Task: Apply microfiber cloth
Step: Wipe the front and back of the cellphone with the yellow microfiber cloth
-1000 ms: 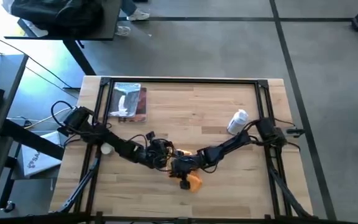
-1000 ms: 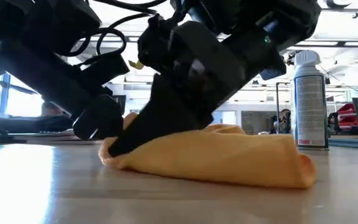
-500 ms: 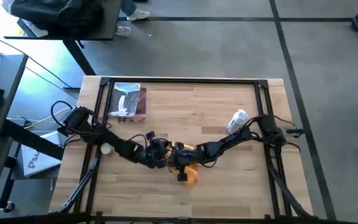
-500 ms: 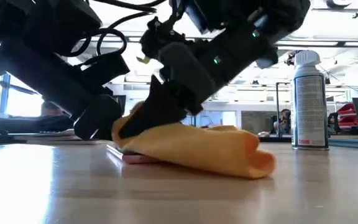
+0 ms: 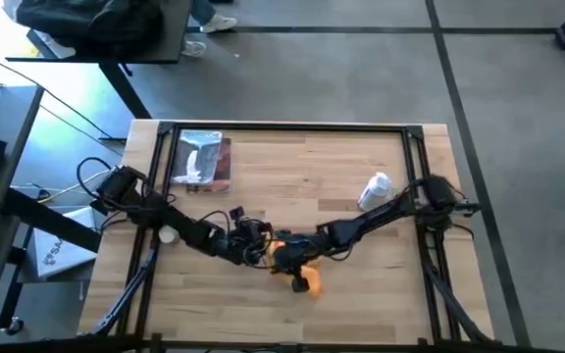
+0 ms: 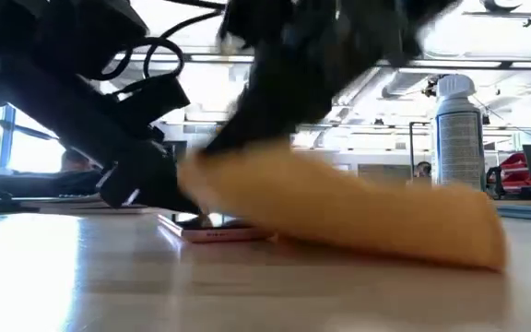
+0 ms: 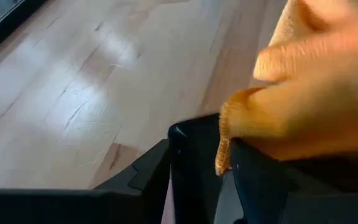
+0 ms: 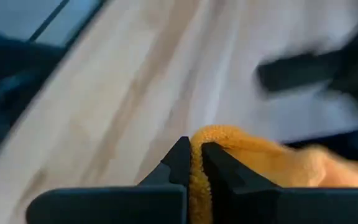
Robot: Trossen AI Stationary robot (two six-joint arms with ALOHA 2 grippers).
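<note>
You see both arms meeting near the front middle of the wooden table point(image 5: 361, 294). The right gripper point(image 8: 194, 163) has its two fingers drawn narrow onto a fold of the microfiber cloth point(image 8: 272, 165), which is pinched between them in the right wrist view. From above, the microfiber cloth point(image 5: 300, 267) lies at the junction of the two arms, with its free end trailing toward the table's front edge. In the low view, the microfiber cloth point(image 6: 348, 210) hangs from the gripper in a long sloping drape whose lower end touches the table, and it partly covers a flat phone point(image 6: 212, 229) lying on the surface. The left gripper point(image 7: 197, 168) sits at the phone's near end; you cannot tell from these views whether its fingers are apart or together. A white spray can point(image 6: 459, 148) stands upright toward the right side of the table, well apart from the cloth. A silvery packet point(image 5: 201, 160) lies near the far left corner.
</note>
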